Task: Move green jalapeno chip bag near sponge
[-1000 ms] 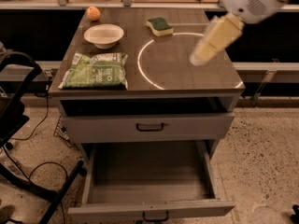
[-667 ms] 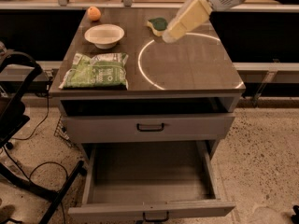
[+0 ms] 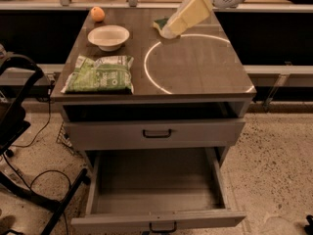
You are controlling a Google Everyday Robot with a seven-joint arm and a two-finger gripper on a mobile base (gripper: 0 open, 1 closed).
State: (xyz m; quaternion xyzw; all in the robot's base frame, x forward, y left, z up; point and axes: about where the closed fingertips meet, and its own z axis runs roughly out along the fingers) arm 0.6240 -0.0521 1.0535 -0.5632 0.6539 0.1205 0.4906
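Observation:
The green jalapeno chip bag (image 3: 100, 75) lies flat at the front left of the cabinet top (image 3: 195, 67). The sponge (image 3: 158, 23) sits at the back centre, with only its dark green left end showing. My gripper (image 3: 170, 31) comes down from the upper right on a white arm and hangs over the sponge, covering most of it. It is far to the right and back of the chip bag. It holds nothing that I can see.
A white bowl (image 3: 108, 36) stands behind the bag, and an orange (image 3: 98, 13) sits at the back left corner. A white circle (image 3: 195, 62) is marked on the top. The bottom drawer (image 3: 156, 190) is pulled open. A black frame (image 3: 19, 131) stands at the left.
My gripper has swung from the right side of the top leftward and back, and now sits over the sponge. The bag, bowl and orange have not moved.

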